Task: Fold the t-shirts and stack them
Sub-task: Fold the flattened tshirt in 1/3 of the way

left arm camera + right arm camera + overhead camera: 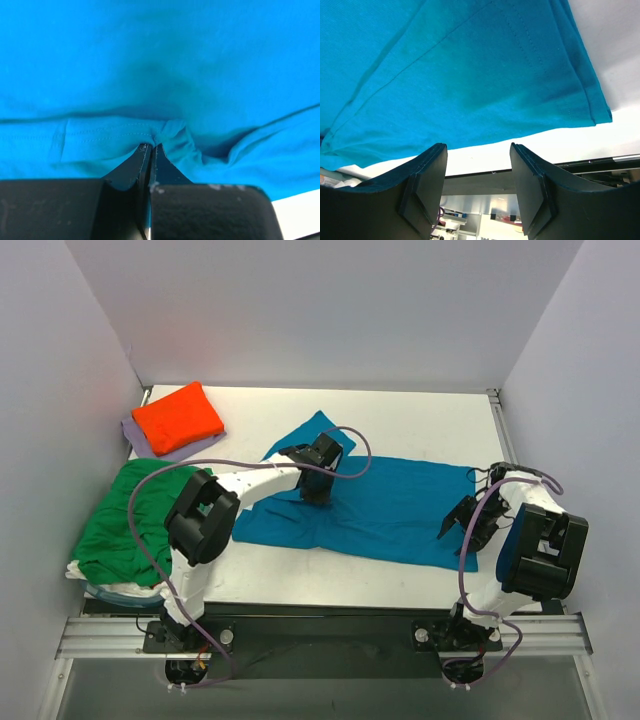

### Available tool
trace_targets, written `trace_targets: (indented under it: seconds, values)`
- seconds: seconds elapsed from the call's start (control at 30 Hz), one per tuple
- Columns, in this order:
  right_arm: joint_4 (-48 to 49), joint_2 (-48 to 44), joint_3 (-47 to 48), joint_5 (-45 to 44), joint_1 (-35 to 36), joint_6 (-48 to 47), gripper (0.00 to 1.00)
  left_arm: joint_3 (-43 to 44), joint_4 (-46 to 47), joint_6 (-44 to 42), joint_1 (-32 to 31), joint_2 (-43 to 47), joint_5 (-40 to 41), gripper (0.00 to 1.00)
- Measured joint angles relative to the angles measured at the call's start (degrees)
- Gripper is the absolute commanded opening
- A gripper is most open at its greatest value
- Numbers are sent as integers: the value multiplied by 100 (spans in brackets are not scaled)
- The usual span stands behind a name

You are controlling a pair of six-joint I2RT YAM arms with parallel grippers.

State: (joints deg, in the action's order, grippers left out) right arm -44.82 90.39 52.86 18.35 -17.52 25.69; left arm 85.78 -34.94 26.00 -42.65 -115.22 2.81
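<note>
Five t-shirts on the tabletop (430, 420), listed from the one in hand.

1. Teal-blue t-shirt (390, 510): spread at mid-tabletop, long axis running left to right, one sleeve pointing far. My left jaws are clenched on a pinched ridge of its cloth, in the left half toward the near edge; the wrist view shows the fabric puckered right at the tips. My right jaws are released and hold nothing. They sit at the shirt's right end, and its near right corner lies just beyond their tips, not between them.
2. Orange t-shirt (178, 417): folded, far left, resting on item 3.
3. Lavender t-shirt (141, 443): under the orange; only edges show.
4. Green t-shirt (125, 525): crumpled heap, near left.
5. White t-shirt (85, 571): a sliver beneath the green.

Assessment: one end is secured and the other is free. My right arm is the nearer one to the loose right end. As I judge it, the right jaws must advance onto that corner and close before any lift, or the cloth will drag and skew along its length.
</note>
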Motion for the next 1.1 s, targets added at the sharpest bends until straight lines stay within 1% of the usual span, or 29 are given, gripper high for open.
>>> trace_targets:
  seconds: [0.17, 0.47, 0.87, 0.9, 0.97, 1.03, 1.1]
  values:
    - [2, 0, 0, 13, 0, 0, 54, 522, -195, -210, 0, -393, 2, 0]
    - [7, 2, 0, 20, 0, 2, 54, 1193, -553, -546, 0, -929, 0, 0]
    - [7, 68, 13, 24, 0, 26, 54, 2000, -997, -973, -2, -1412, -4, 0]
    - [9, 83, 20, 28, 0, 28, 54, 2055, -1029, -1001, -2, -1449, -2, 4]
    - [9, 125, 52, 39, 0, 42, 54, 2173, -1117, -1045, -2, -1515, 4, 21]
    - [20, 133, 72, 42, 0, 46, 54, 2240, -1178, -1084, -2, -1532, 20, 34]
    - [17, 133, 101, 39, 35, 48, 54, 2323, -1220, -1113, -2, -1532, 26, 39]
